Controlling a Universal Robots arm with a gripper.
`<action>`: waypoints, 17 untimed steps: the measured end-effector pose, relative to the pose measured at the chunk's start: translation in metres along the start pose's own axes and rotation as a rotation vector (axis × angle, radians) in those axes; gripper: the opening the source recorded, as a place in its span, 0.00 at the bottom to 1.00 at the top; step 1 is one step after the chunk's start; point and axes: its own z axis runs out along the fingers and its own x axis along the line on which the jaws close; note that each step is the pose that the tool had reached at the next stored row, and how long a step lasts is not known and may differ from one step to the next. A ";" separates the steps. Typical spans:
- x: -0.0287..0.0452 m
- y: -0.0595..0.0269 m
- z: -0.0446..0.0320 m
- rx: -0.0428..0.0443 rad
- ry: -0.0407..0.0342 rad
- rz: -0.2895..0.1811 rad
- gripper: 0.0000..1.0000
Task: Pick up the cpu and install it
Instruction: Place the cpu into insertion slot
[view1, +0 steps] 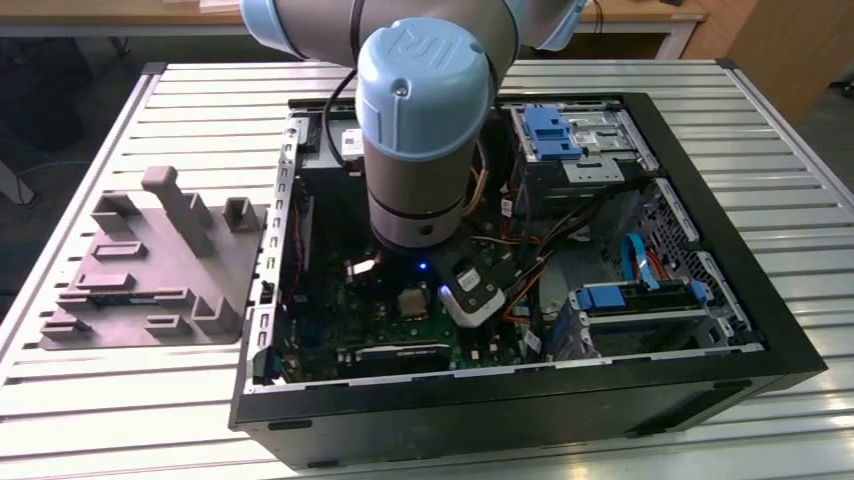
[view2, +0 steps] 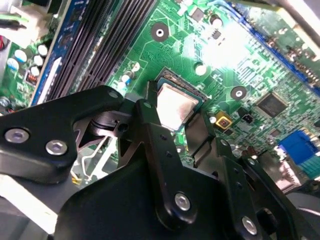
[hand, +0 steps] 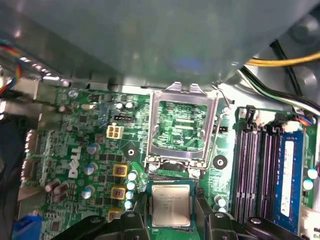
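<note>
The cpu, a small flat square with a silvery top, lies level between my gripper's two black fingers, over the green motherboard. In the first wrist view the cpu sits low at the socket spot, with the gripper closed against its two opposite edges. Just beyond it the socket's metal frame stands hinged open, and board shows through it. In the exterior view my arm reaches down into the open computer case and covers the gripper.
Memory slots run beside the socket, and capacitors stand close on its other side. Yellow and black cables hang near the case wall. A grey tray with upright posts rests on the slatted table at the exterior view's left.
</note>
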 end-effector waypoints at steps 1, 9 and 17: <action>0.0000 0.0000 0.0000 0.0001 -0.0007 0.011 0.47; 0.0016 -0.0018 0.0000 -0.0002 -0.0015 0.019 0.47; 0.0022 -0.0015 0.0000 -0.0002 -0.0026 0.032 0.47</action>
